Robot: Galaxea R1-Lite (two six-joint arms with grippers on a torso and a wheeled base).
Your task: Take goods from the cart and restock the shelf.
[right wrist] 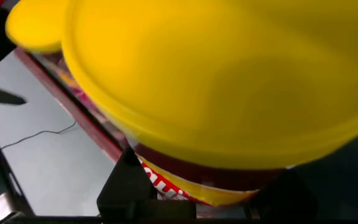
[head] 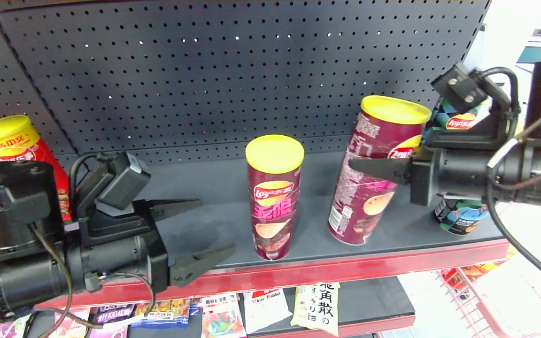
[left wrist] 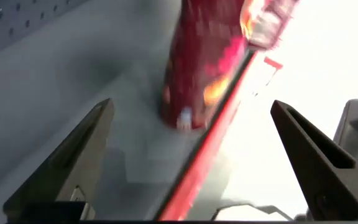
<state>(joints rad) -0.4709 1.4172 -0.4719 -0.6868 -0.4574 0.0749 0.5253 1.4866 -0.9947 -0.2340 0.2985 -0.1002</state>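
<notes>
Right end effector (head: pixel 379 160) grips tilted chip can (head: pixel 369 202) — base above shelf (head: pixel 214 211).

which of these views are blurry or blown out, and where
head view: crisp, though the room at far right is blown out white and light dots shine through the pegboard; left wrist view: the maroon can is smeared, and beyond the red shelf lip all is glare; right wrist view: the yellow lid of the tilted can sits very close, soft-edged
</notes>
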